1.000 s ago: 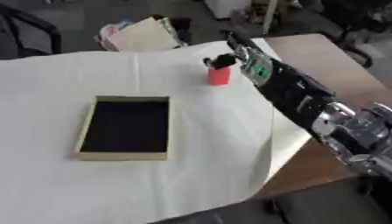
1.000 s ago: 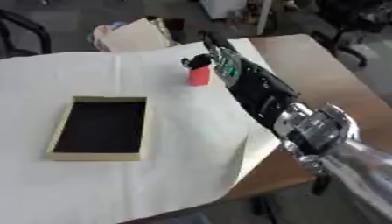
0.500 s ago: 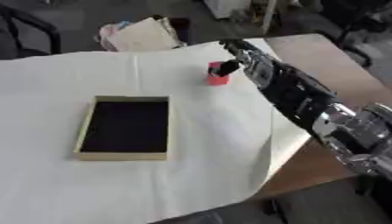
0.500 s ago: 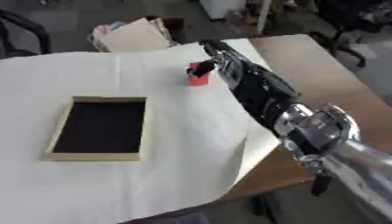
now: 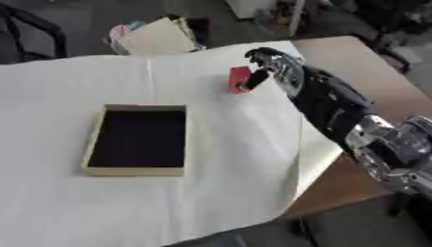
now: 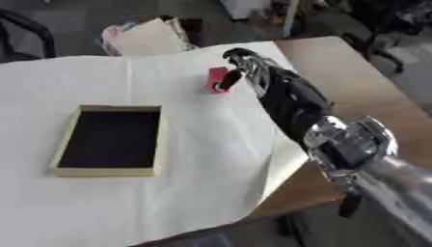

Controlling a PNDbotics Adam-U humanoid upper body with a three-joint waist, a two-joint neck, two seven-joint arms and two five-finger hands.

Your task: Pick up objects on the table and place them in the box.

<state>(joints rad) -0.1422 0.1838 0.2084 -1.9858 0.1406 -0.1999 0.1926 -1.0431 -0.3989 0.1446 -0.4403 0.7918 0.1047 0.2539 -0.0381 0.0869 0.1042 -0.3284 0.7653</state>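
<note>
A small red block (image 5: 239,78) stands on the white sheet (image 5: 127,202), to the upper right of the box. My right hand (image 5: 268,67) reaches in from the lower right, its fingers open at the block, one dark finger across its front. The box (image 5: 137,168) is a shallow tan tray with a dark inside, lying left of centre and holding nothing. My left hand shows in neither view.
The brown tabletop (image 5: 342,55) lies bare to the right of the sheet, whose edge hangs over the table's front. A stack of pale paper and bags (image 5: 155,37) sits beyond the table's far edge.
My right hand has come down to the red block, its fingers still open. The block has not shifted, and the view has not moved.
</note>
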